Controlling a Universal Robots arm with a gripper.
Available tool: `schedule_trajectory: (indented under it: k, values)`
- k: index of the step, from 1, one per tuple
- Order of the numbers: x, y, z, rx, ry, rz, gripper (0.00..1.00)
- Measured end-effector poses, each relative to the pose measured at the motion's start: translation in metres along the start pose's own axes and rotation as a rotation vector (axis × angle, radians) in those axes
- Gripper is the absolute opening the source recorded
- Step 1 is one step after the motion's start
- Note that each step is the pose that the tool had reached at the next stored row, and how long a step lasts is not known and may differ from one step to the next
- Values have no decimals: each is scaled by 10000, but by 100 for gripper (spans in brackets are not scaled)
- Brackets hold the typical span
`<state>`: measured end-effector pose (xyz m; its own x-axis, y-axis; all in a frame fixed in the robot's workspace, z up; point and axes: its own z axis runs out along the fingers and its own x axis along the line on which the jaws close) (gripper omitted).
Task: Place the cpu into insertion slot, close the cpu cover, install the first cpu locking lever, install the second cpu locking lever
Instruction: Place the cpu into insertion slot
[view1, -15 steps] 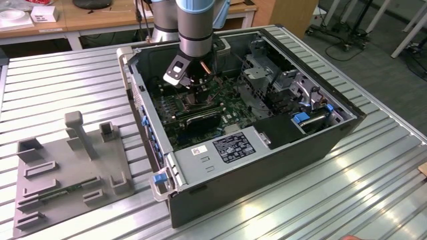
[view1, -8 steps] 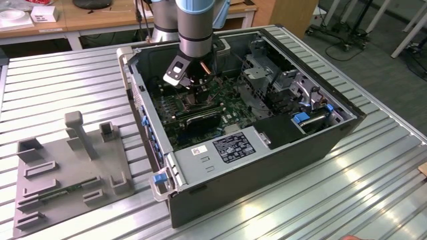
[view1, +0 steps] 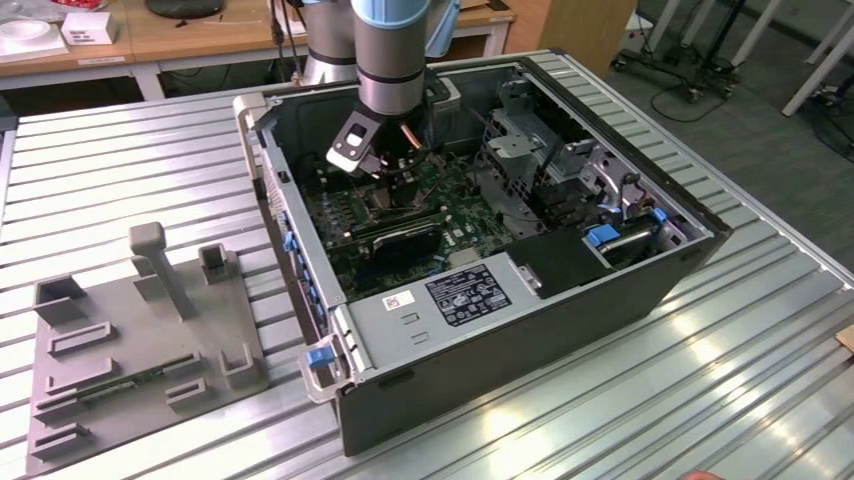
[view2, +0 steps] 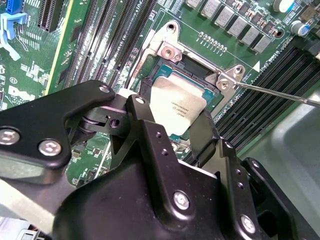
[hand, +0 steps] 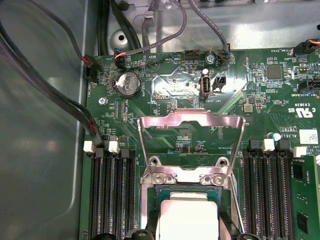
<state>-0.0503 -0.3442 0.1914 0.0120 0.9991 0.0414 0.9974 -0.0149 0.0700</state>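
Note:
Inside the open computer case (view1: 627, 290) my gripper (view1: 387, 172) reaches down over the motherboard (view1: 461, 205). In both wrist views the pale silvery cpu (view2: 177, 105) (hand: 187, 217) lies flat between my two black fingers (view2: 145, 125), level with the insertion slot (view2: 197, 76) (hand: 187, 189). The gripper (view2: 172, 117) looks shut on the cpu's edges. The cpu cover (hand: 192, 120), a silvery frame with a cut-out middle, stands swung open beyond the slot. A thin locking lever (view2: 280, 92) juts out sideways from the socket's corner.
Long black memory slots (hand: 107, 195) (hand: 262, 195) flank the socket on both sides. Cables (hand: 45, 85) run along the case wall. A grey fixture plate (view1: 134, 340) sits on the slatted table at the exterior view's left.

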Motion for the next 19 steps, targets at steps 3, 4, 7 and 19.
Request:
schedule_trajectory:
  k: [3, 4, 7, 19]
  values:
    - [0, 0, 1, -1, 3, 0, 54]
    - [0, 0, 1, -1, 2, 0, 54]
    - [0, 0, 2, -2, 3, 0, 54]
    - [3, 5, -71, -2, 3, 0, 67]
